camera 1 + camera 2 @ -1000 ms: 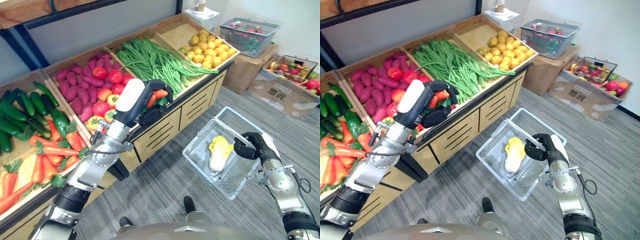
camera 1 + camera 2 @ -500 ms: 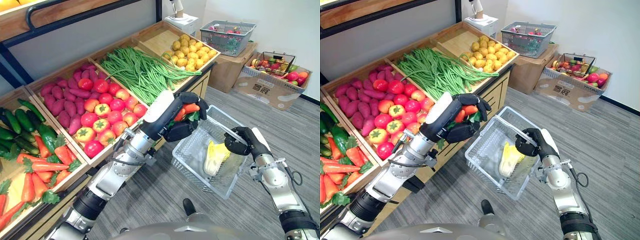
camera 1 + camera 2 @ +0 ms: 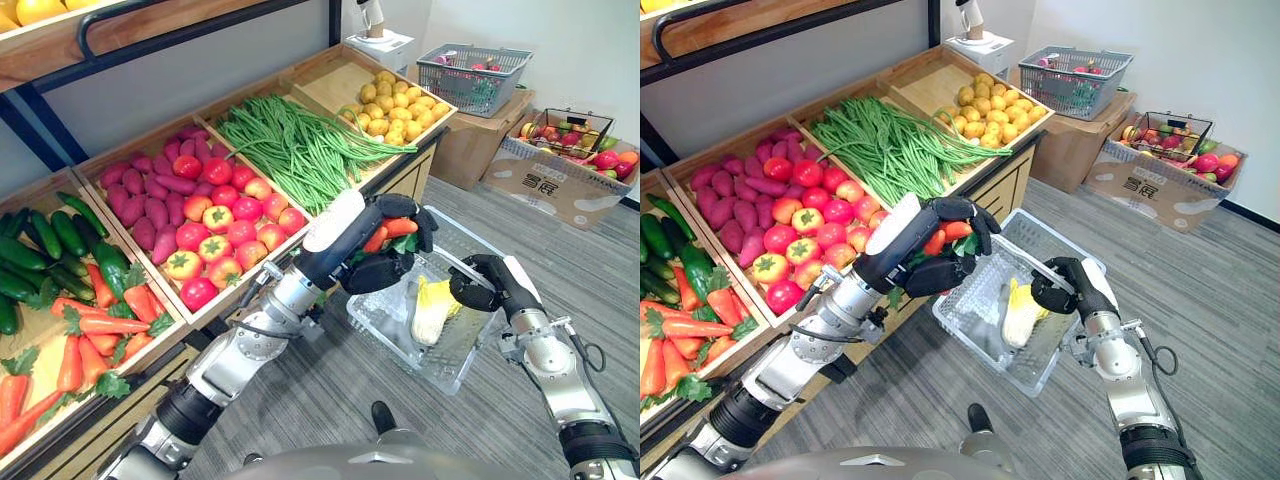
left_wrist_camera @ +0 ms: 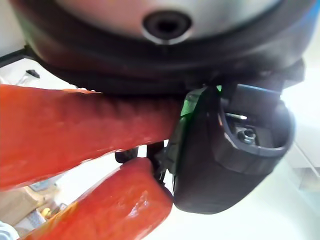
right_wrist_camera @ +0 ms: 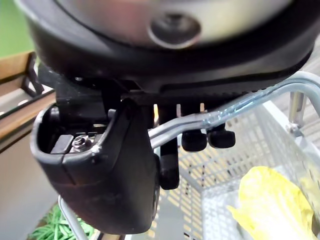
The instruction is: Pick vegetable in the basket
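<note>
My left hand (image 3: 388,262) is shut on two orange carrots (image 3: 393,229) with green tops and holds them just above the left end of the clear mesh basket (image 3: 980,345). In the left wrist view the carrots (image 4: 75,135) lie across the palm, with the thumb (image 4: 230,160) curled beside them. A yellow leafy cabbage (image 3: 432,310) lies inside the basket. My right hand (image 3: 492,285) is shut on the basket's metal handle (image 5: 235,110) and holds the basket up off the floor, with the cabbage (image 5: 270,205) below the hand.
A wooden display stand (image 3: 330,95) runs along the left with bins of loose carrots (image 3: 75,345), cucumbers, tomatoes (image 3: 215,235), green beans (image 3: 295,150) and yellow potatoes (image 3: 400,100). Cardboard boxes and filled baskets (image 3: 565,165) stand at the back right. Grey floor lies under the basket.
My left hand has swung right with the carrots, from over the stand's front edge to above the basket. The right hand keeps its hold on the handle. The camera has shifted.
</note>
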Motion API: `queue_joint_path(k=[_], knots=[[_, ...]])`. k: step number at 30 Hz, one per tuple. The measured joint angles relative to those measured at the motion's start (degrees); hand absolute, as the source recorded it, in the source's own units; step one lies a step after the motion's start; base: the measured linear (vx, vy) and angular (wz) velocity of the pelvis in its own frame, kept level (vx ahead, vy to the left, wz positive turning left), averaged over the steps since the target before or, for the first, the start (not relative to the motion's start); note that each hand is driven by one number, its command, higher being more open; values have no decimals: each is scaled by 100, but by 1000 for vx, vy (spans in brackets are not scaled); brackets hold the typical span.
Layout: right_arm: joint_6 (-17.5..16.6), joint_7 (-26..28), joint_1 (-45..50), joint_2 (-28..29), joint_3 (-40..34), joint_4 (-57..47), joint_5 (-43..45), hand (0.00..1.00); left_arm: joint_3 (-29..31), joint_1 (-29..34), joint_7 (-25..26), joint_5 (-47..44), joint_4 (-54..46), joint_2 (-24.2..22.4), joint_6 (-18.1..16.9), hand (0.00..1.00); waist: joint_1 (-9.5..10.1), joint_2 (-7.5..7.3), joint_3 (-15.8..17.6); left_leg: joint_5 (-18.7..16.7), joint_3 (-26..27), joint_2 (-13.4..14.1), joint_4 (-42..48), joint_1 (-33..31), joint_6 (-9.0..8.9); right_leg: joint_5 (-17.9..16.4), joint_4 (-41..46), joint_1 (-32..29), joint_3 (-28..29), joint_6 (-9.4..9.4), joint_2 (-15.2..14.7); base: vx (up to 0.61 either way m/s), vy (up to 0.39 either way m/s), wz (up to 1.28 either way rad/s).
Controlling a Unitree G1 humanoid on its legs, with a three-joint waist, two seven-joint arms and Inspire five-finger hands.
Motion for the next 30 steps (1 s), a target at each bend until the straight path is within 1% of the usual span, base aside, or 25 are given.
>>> queue_joint_path(k=[4,7,11,13,16,19,20,24,27,28,30], knots=[[1,-3,-31,43,64,0,-7,0,-61,-2,-79,-4,30,-115,0,0,-27,6,-4,3,49,-5,-1,22,-2,-10,-6,-23,58,-11,6,-14,-3,-7],[3,-4,-59,49,245,4,-21,0,-239,-18,-88,-23,166,-151,0,0,-33,-4,2,-9,93,-13,-1,73,-14,-10,-6,-24,96,-12,9,-4,0,-11],[7,-1,-282,66,675,40,-66,0,-469,-20,-129,-25,467,-207,14,0,-91,-22,12,-41,271,-14,1,122,-43,-7,-8,-101,251,-12,53,-1,2,-20],[7,3,-407,105,758,40,-67,0,-507,-20,-134,-33,471,-216,15,0,-125,-34,19,-56,359,-10,7,135,-61,4,-10,-151,327,-2,87,7,-1,-29],[7,11,-596,121,903,41,-45,0,-534,-28,-134,-50,479,-223,15,0,-156,-58,32,-77,576,-5,22,260,-77,46,-30,-161,508,-38,148,20,8,-36],[6,28,-746,129,990,40,23,0,-548,-185,-135,-52,612,-231,16,0,-188,-138,76,-127,749,1,28,348,-120,72,-85,-159,650,-34,195,10,13,-31],[6,31,-781,129,1008,40,107,0,-566,-296,-135,-53,685,-232,18,0,-207,-194,110,-143,820,1,29,364,-137,88,-101,-180,706,-41,212,-3,8,-17],[7,45,-786,179,1028,40,168,0,-586,-323,-136,-53,710,-232,25,0,-249,-253,148,-184,944,2,32,414,-175,92,-99,-204,808,-39,253,-1,12,-18],[7,49,-804,307,1038,39,176,0,-616,-329,-136,-53,790,-235,24,0,-323,-284,171,-219,1046,9,34,468,-212,92,-99,-207,864,-39,287,0,14,-15],[7,50,-811,341,1043,39,183,0,-640,-353,-137,-53,879,-245,30,0,-329,-303,188,-255,1087,13,62,490,-220,91,-98,-206,899,-39,297,-13,19,-21],[7,51,-853,343,1091,38,207,0,-647,-357,-143,-53,979,-256,36,0,-328,-335,226,-450,1134,92,374,458,-231,91,-94,-203,977,-38,283,-23,18,-18]])
